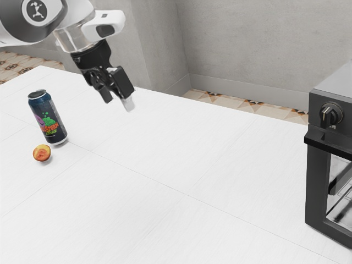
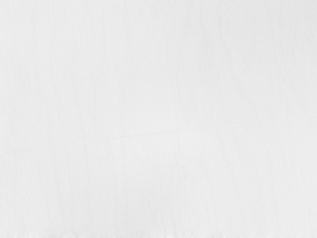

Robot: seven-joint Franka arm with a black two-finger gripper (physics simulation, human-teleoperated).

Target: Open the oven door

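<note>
A black two-finger gripper (image 1: 117, 101) hung above a white bench (image 1: 165, 165), seen towards its far edge, fingers apart and holding nothing. The wrist view looked down on pale, seamed benchtop. A dark oven stood at the bench end on the exterior view's right, well apart from the gripper. Its framed glass door (image 1: 317, 187) looked shut, with a black bar handle (image 1: 330, 144) across the top, below a knob (image 1: 331, 116). Towards the opposite end stood an upright can (image 1: 48, 118), half a fruit (image 1: 42, 153) just beside it.

The door would probably be rigid and fairly heavy, perhaps stiff at first, then carried down by its own weight if hinged low. The best hold seemed the middle of the bar, gripped from above and below; it might be slippery, and the glass, likely fragile, was best left unpressed.
</note>
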